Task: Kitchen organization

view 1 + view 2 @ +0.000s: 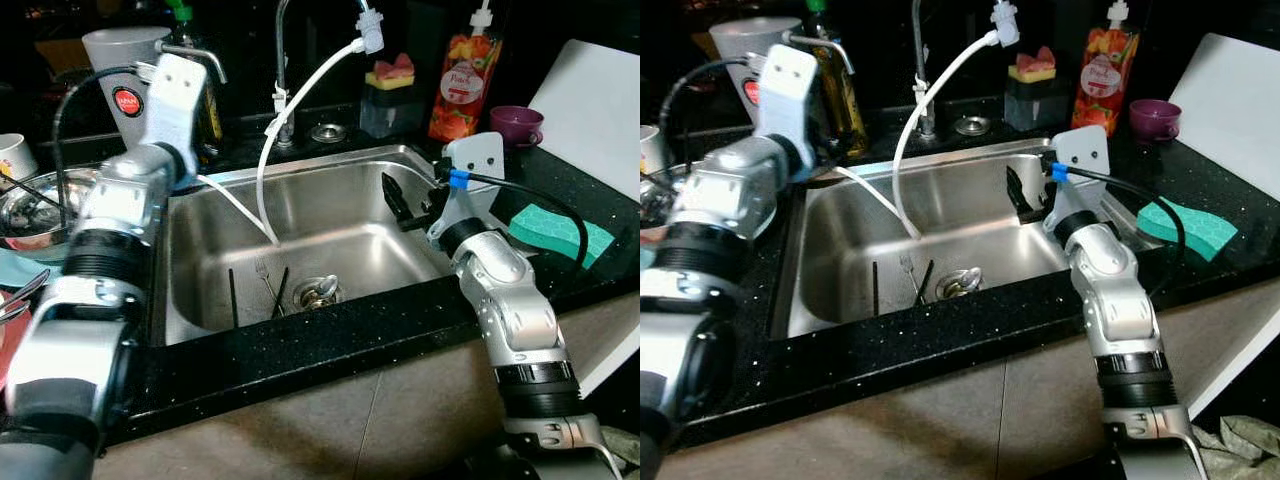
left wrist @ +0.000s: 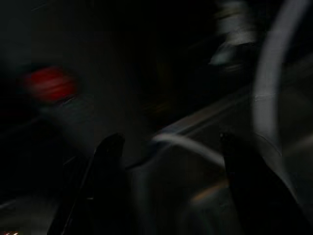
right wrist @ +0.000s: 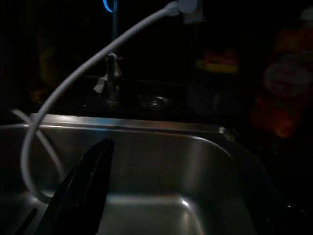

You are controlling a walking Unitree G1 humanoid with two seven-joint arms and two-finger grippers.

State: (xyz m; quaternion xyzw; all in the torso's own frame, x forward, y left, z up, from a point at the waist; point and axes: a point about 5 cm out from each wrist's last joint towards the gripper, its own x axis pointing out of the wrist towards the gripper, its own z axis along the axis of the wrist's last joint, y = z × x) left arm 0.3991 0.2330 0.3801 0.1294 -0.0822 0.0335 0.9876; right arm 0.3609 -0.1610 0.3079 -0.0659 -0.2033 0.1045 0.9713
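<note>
Both arms reach over the sink [image 1: 300,190], likely to clear it: right gripper [image 1: 400,205] wide at its right wall, left gripper [image 2: 166,161] wide past its left rim; fork [image 1: 266,285] lies beside its drain.

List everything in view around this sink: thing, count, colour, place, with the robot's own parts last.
sink: one, steel, set in the black counter
fork: one, silver, on the sink floor by the drain
hose: one, white, looping from the tap into the basin
sponge: one, teal, on the counter right of the sink
pump bottle: one, orange-red, behind the sink
cup: one, purple, back right
metal bowl: one, steel, left counter
left gripper: open, at the sink's left rim
right gripper: black fingers inside the basin's right side
</note>
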